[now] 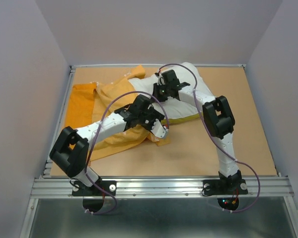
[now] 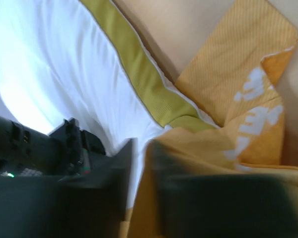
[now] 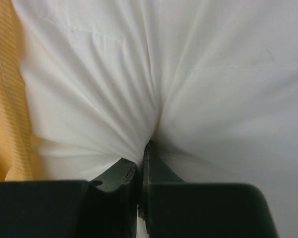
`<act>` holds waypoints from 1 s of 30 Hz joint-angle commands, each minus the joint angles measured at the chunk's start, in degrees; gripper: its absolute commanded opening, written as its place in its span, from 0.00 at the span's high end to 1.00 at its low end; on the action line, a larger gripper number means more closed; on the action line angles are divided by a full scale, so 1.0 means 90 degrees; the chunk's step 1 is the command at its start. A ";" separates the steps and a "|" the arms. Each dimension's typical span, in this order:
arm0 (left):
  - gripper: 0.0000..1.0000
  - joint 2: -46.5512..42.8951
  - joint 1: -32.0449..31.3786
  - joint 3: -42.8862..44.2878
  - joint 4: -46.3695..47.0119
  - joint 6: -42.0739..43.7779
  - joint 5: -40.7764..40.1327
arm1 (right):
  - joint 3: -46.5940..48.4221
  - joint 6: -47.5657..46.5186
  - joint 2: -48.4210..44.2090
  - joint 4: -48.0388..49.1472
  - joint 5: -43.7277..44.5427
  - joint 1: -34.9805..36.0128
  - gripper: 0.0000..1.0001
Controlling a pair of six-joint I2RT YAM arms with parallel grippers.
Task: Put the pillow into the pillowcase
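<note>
The pillow lies on the tan worktop, in its far middle and right part, plump and white. The pillowcase lies crumpled just to its left, an orange-yellow heap whose right side runs up against the pillow and partly over its near left corner.

The right gripper is down on the pillow's left part. In its wrist view the jaws are pressed together on a pinch of the white cover, and creases fan out from that pinch. A strip of the orange case shows at the left edge of that view.

The left gripper sits at the near left corner of the pillow, where the case meets it. Its two dark fingers stand a little apart, a narrow gap, with the edge of the orange cloth and the white cover showing between and beyond them (the view is blurred here, so whether either finger touches the cloth cannot be told). Past them, the pillow's olive-yellow band runs along its edge, and a fold of the case with white print lies beside it on the worktop.
</note>
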 commanded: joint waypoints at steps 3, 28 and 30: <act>0.25 -0.1543 -0.0057 0.0278 -0.0349 -0.2691 0.0569 | -0.0729 0.0567 -0.0476 -0.0556 -0.1362 0.0167 0.99; 0.32 0.0834 0.1954 0.2747 -0.0722 -0.9051 -0.3052 | -0.1970 -0.1835 -0.2558 -0.1669 0.0355 -0.0419 0.15; 0.33 0.1188 0.2139 0.3322 -0.0790 -0.9285 -0.3306 | -0.1611 -0.1826 -0.2246 -0.1640 0.0452 -0.0429 0.14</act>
